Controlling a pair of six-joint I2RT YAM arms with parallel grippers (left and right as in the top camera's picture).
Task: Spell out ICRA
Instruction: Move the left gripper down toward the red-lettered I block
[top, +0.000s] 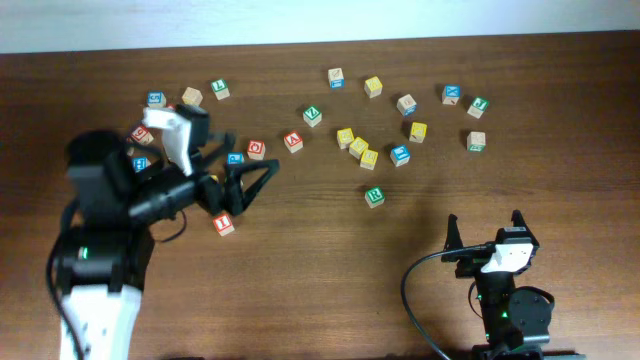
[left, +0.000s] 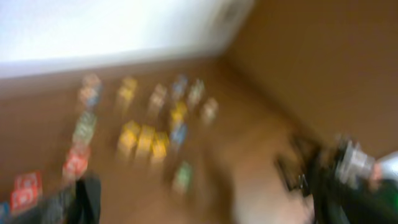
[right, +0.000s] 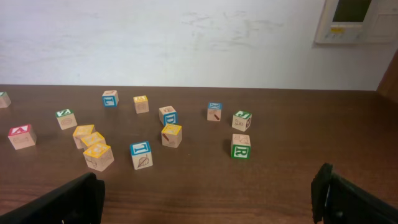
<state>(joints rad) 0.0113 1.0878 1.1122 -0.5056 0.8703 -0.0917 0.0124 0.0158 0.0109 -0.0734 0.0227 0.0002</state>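
Left gripper (top: 248, 183) is released and empty, just beside the red I cube (top: 224, 224). I'd square the jaws to the I's flat faces before closing. Red A (top: 293, 141) and green R (top: 374, 197) sit further right of the I. Right gripper (top: 485, 232) is spread too, parked well away.

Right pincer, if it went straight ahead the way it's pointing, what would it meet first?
Probably the wall at the back, with the right pincer passing above the cubes; nothing nearer shows in its way. Depth is unclear.
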